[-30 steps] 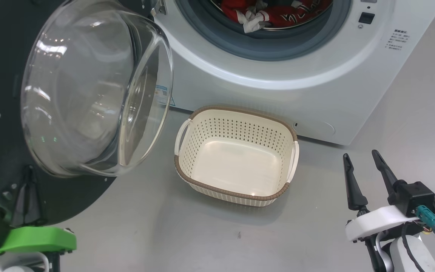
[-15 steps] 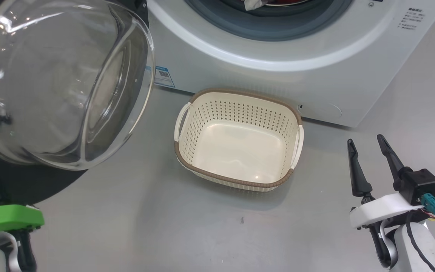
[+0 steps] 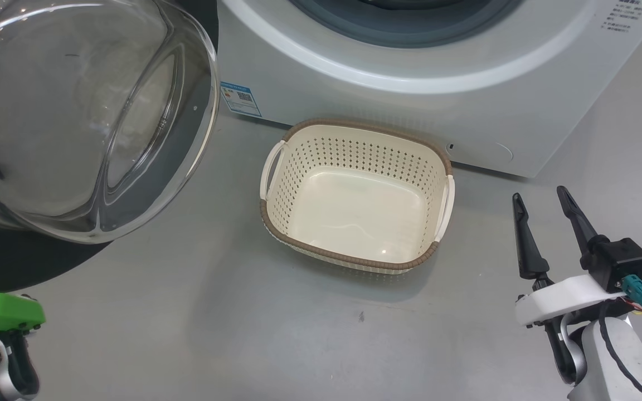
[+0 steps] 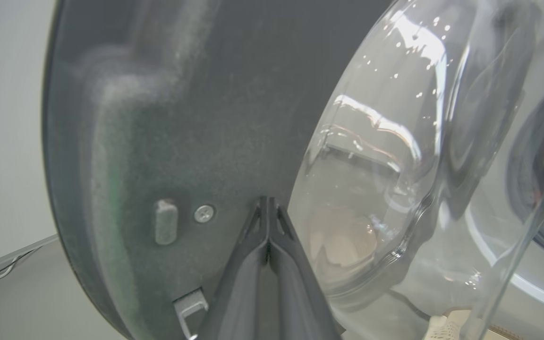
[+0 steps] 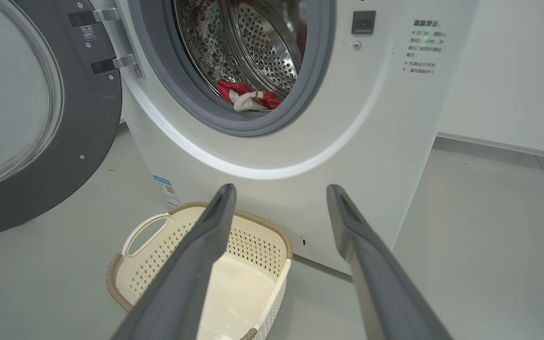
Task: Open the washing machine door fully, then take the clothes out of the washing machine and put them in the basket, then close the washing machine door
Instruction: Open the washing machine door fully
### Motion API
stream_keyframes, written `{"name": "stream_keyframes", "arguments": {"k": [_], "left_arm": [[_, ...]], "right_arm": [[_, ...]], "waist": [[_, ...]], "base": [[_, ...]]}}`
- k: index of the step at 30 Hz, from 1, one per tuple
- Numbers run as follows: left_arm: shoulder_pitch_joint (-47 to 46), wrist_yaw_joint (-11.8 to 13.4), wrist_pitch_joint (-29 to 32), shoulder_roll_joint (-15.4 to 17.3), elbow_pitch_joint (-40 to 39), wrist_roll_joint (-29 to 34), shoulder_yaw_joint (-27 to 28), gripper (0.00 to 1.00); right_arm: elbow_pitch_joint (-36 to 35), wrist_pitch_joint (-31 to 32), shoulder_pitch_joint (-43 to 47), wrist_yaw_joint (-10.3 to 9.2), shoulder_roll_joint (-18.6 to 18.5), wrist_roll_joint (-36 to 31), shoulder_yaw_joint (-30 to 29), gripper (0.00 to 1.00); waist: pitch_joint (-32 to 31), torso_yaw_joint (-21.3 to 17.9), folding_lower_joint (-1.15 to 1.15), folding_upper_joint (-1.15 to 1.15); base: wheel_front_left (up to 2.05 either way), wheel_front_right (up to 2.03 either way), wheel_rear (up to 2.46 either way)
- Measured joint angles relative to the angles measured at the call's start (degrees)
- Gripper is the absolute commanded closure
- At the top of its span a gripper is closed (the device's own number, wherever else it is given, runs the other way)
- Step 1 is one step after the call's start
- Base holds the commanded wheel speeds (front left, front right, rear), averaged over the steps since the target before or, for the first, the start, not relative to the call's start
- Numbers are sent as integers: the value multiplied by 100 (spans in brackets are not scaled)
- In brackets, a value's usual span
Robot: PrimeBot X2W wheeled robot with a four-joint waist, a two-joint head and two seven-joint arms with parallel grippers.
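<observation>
Before the washing machine [image 3: 326,106], our left gripper [image 4: 268,208] holds its fingers together at the open washing machine door [image 3: 76,111]; our right gripper [image 3: 539,194] (fingers apart) hovers near the basket [image 3: 354,161]; the clothes [image 5: 248,97] lie in the drum [image 5: 262,42].

The big white front-loading washing machine [image 5: 371,141] is carrying a block of small grey Chinese print [image 5: 424,47] right of its drum opening, too small to read surely. A small blue-and-white label [image 5: 165,189] with a square code is sitting at its lower left corner, its words not legible.
</observation>
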Motion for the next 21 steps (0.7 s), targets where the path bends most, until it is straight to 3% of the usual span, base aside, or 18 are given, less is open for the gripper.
{"name": "stream_keyframes", "arguments": {"k": [11,21], "left_arm": [[2,1,-16,-116,18,131,-79,100],[299,0,-16,-254,-501,548,-165,100]], "right_arm": [[42,0,-19,40,1,-14,-2,0],[155,0,-5,44,14,-12,-37,0]], "waist": [[-36,42,0,0],[-272,66,0,0]], "base": [[0,0,0],[0,0,0]]}}
